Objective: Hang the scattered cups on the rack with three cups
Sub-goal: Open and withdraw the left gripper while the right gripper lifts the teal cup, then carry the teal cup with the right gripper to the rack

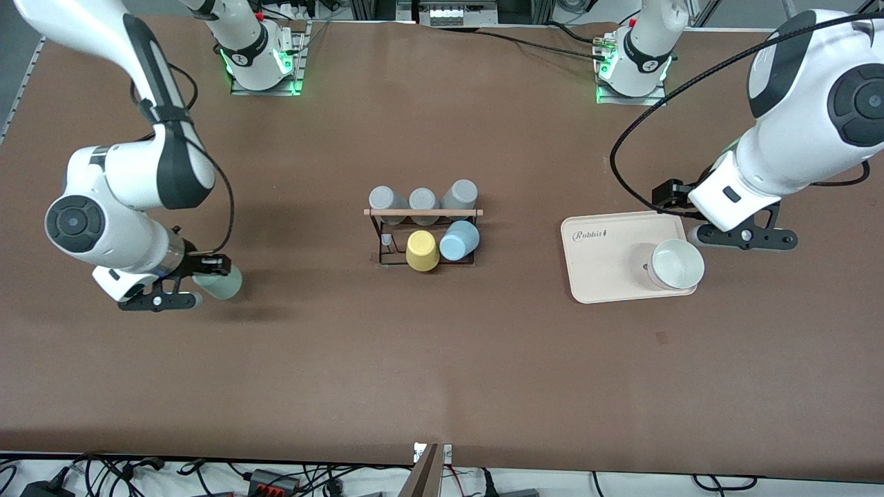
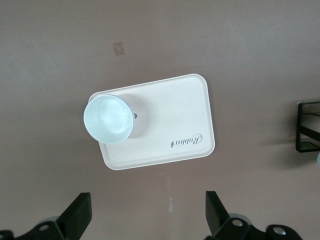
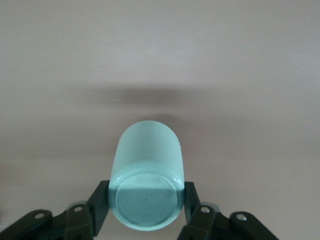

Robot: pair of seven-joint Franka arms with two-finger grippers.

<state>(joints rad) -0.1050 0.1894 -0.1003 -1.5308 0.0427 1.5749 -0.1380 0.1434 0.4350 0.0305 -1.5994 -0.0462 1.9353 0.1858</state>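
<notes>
Right gripper (image 3: 146, 207) is clamping the pale mint green plastic tumbler (image 3: 147, 175) above bare table toward the right arm's end; left gripper (image 2: 148, 212) is hanging wide open, waiting beside the cream tray (image 2: 192, 120).

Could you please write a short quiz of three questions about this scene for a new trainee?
1. True or false: the right hand is shut on the mint green cup.
2. Which cups hang on the rack? A) only three grey cups B) three grey cups, the yellow cup and the light blue cup C) none
3. Fill in: the white bowl sits on the cream ____, and the open left hand is above it.

Key: 1 true; 2 B; 3 tray.
</notes>
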